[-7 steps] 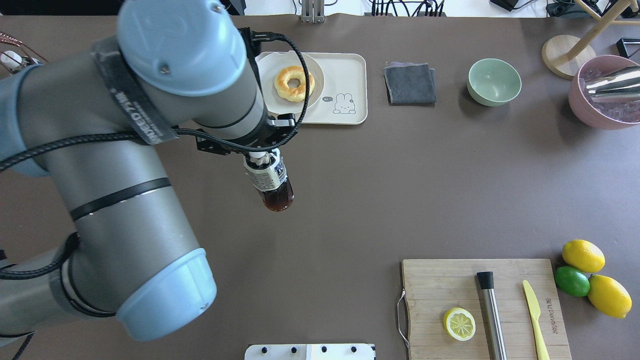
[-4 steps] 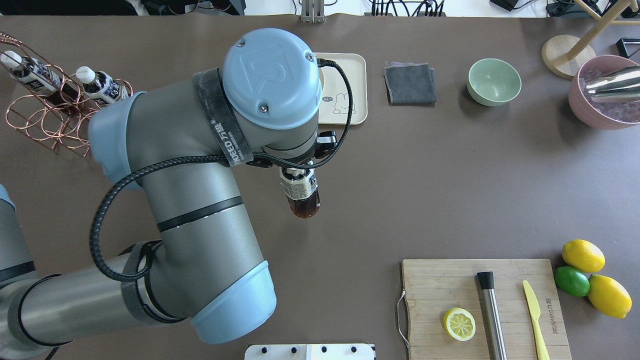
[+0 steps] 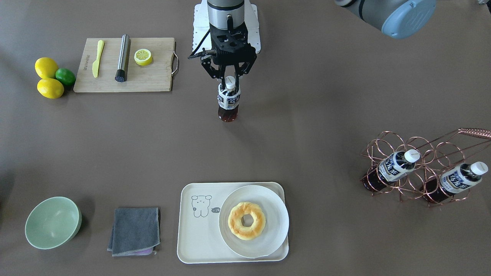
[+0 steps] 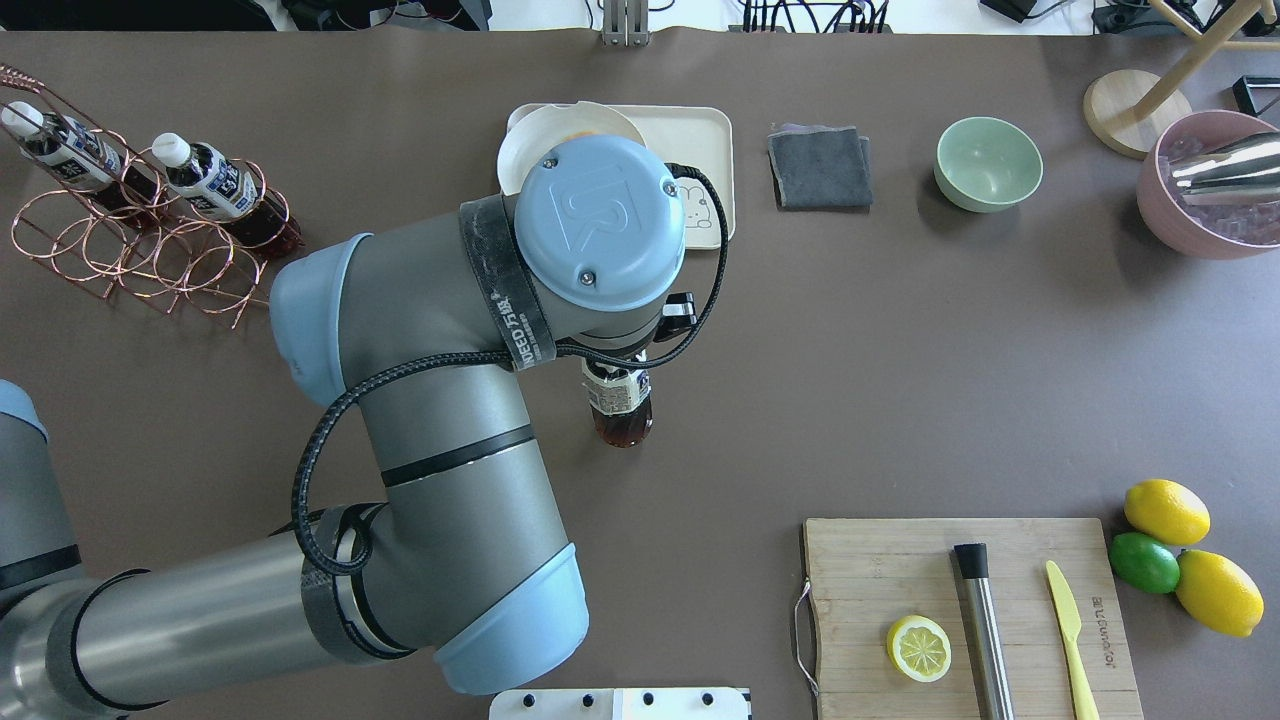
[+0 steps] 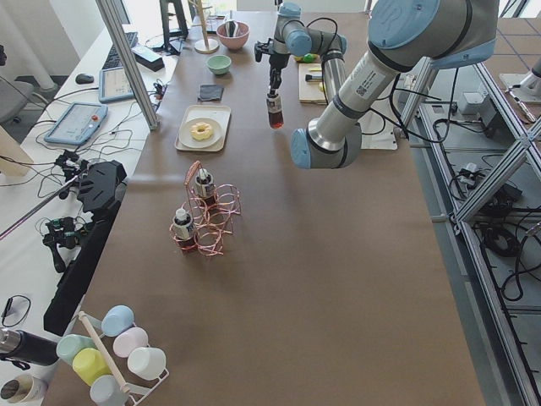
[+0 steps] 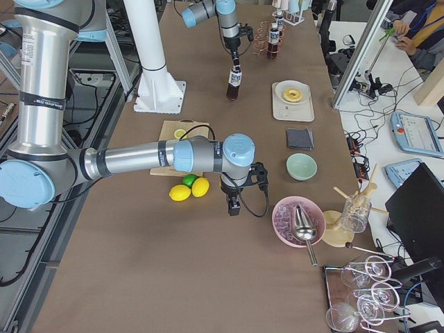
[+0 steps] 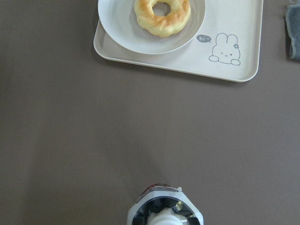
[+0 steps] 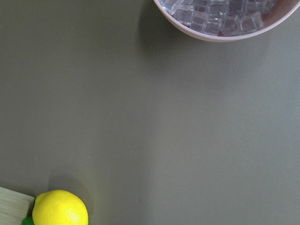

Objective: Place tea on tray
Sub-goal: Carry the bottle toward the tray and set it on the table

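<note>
Three bottles of tea counted. One of them, the tea, upright in the upper middle of the front-facing view, pinched at its white cap by the left hand, fingers closed to the width of the cap. Cannot tell whether the base touches the tabletop. Well apart from the one tray, at the lower middle of the same view.

On the tray one white plate, over the right part and reaching past the rim, with one donut on it. One drawn animal on the left part.

At the right edge one copper wire rack, with two bottles lying tilted in it: left bottle and right bottle.

At the lower left one green bowl and one grey cloth beside it.

At the upper left one cutting board, carrying one lemon half, one metal cylinder and one yellow knife. Just beside the board two whole lemons and one lime, all three touching.

Right hand in the middle of the right side view, pointing down, near one pink bowl of ice. Cannot tell how far open.
</note>
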Controlling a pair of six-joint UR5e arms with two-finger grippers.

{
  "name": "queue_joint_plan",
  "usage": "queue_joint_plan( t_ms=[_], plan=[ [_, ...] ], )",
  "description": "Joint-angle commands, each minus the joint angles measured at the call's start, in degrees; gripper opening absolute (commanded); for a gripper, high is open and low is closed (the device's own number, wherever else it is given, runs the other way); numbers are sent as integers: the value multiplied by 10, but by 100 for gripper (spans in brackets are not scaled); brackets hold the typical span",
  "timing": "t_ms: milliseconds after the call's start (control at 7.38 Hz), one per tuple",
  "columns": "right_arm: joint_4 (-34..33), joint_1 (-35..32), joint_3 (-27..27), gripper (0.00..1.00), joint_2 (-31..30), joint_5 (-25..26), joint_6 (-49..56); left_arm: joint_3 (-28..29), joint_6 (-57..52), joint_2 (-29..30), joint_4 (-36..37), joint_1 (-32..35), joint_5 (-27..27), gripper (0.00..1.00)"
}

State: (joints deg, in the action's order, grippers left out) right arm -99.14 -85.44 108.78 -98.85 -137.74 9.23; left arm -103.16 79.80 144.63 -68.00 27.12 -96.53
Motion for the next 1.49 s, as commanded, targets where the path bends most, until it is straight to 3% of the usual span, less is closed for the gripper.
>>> queue_joint_plan(
  t_ms=[0,948,1084,1219,1355],
  plan=[
    [0,0,-1,100,0,1,0,2,0,-4,-6,-18,20,0],
    [0,0,0,100,-1,1,-1,2,2,-8,-6,-24,33,0],
    [0,0,0,100,-1,1,-1,2,2,-8,-6,-24,33,36],
    [0,0,1,100,0,0,-1,1,2,-9,-6,-24,33,78],
    [0,0,0,100,0,1,0,1,1,-9,-6,-24,34,89]
  ],
)
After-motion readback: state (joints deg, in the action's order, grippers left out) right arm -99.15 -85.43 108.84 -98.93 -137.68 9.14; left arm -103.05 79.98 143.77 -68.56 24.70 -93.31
